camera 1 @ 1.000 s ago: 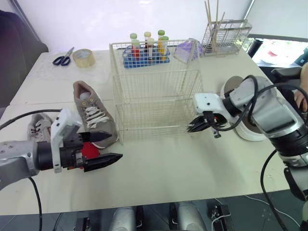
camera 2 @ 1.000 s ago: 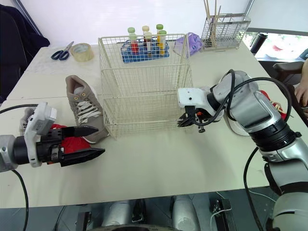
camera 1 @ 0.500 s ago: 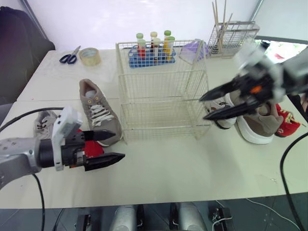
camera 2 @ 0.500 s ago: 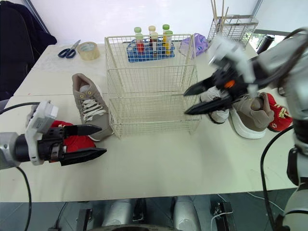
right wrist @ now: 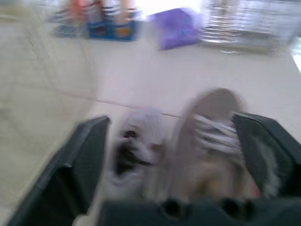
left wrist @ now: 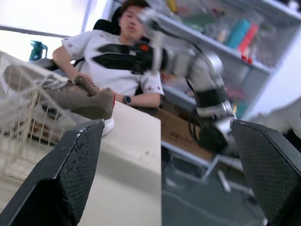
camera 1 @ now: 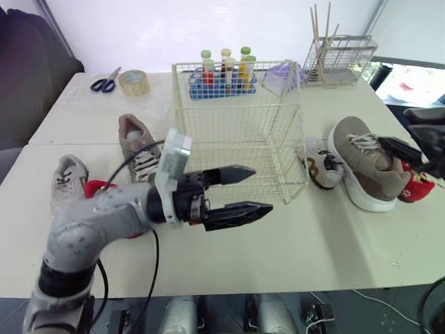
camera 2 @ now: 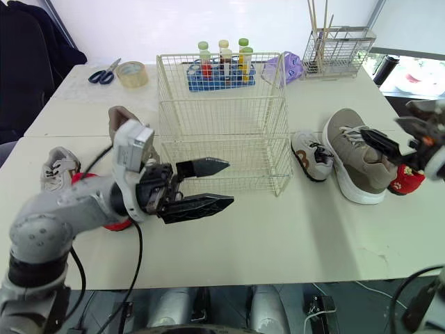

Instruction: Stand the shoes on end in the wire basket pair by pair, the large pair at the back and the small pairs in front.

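Observation:
The wire basket (camera 1: 240,132) stands mid-table with no shoe inside. My left gripper (camera 1: 264,188) hovers open just in front of it, holding nothing. Left of the basket lie a large taupe shoe (camera 1: 139,149), a small grey shoe (camera 1: 66,181) and a small red shoe (camera 1: 94,188). On the right lie the other large taupe shoe (camera 1: 368,163), a small white shoe (camera 1: 321,163) and a red shoe (camera 1: 417,188). My right gripper (right wrist: 170,120) is open by the table's right edge, above the taupe shoe (right wrist: 211,136) and white shoe (right wrist: 134,146), touching neither.
Behind the basket stand a blue test-tube rack (camera 1: 222,76), a purple object (camera 1: 281,73) and a wire holder with sticks (camera 1: 341,52). Scissors (camera 1: 104,83) and a tape roll (camera 1: 133,81) lie at the back left. A person (left wrist: 108,52) sits beyond the table's right side.
My left arm has swung right, from beside the left shoes to the basket's front. My right gripper has drawn back from the basket to the right-hand shoes and opened.

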`<state>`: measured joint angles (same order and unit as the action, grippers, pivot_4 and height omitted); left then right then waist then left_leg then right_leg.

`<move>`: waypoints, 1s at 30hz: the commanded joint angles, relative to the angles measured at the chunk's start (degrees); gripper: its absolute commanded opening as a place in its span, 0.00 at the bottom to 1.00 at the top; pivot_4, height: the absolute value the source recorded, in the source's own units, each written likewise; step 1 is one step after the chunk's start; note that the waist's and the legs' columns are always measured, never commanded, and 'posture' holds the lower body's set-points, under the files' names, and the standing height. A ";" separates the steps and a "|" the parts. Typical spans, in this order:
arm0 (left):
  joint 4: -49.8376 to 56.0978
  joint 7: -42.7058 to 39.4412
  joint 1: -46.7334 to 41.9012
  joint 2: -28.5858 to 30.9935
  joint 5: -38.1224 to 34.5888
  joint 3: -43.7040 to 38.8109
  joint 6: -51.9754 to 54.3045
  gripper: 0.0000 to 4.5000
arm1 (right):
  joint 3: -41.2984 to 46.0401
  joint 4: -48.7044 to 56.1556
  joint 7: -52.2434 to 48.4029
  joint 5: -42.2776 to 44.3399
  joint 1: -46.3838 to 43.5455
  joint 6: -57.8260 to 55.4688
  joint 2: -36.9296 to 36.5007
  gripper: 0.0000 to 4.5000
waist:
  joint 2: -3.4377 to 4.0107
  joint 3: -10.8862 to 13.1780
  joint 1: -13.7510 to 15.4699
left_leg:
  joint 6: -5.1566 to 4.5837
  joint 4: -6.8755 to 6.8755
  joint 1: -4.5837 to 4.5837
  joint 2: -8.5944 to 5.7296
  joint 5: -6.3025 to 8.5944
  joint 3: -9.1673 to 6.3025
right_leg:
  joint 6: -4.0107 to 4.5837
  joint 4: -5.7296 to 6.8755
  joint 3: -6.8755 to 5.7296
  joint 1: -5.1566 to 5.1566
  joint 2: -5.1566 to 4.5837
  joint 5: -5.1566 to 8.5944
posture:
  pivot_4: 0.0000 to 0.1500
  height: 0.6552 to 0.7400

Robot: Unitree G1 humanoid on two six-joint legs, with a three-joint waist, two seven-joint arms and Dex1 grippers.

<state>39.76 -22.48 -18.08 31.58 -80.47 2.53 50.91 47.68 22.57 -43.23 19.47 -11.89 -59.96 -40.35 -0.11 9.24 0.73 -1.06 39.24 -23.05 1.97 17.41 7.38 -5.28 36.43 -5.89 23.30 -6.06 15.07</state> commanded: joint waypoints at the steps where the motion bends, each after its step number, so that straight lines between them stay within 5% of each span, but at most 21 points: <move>1: 5.45 2.00 1.68 -0.57 2.59 2.33 -1.24 1.00 | 5.06 4.77 2.60 2.48 3.36 0.48 1.54 0.98 | 0.10 -0.03 0.01 | -0.01 0.02 0.03 -0.02 0.00 0.03 | 0.01 0.00 0.08 -0.01 0.00 -0.02 | 1.00 1.00; 10: 8.45 0.77 10.47 -0.60 11.52 7.60 -2.91 1.00 | 4.23 5.28 6.07 5.73 13.62 5.53 7.53 0.98 | 0.19 -0.08 -0.05 | -0.10 -0.11 0.69 -0.01 0.08 0.09 | 0.04 -0.20 0.30 -0.66 0.08 0.00 | 1.00 1.00; 30: 7.28 -2.04 13.62 -0.40 18.55 9.04 -3.92 1.00 | -7.37 -18.39 16.17 5.49 4.56 21.34 9.74 0.98 | 0.23 -0.11 -0.09 | -0.20 -0.10 0.67 0.03 0.13 0.14 | 0.06 -0.21 0.35 -0.60 0.06 0.00 | 1.00 1.00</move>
<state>45.57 -24.15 -4.73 31.28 -62.02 11.70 48.01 40.38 4.50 -27.36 24.06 -6.92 -40.16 -30.34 0.12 9.12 0.65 -1.27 39.14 -22.39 2.00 17.55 7.52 -5.23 36.22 -5.54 22.70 -6.01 15.07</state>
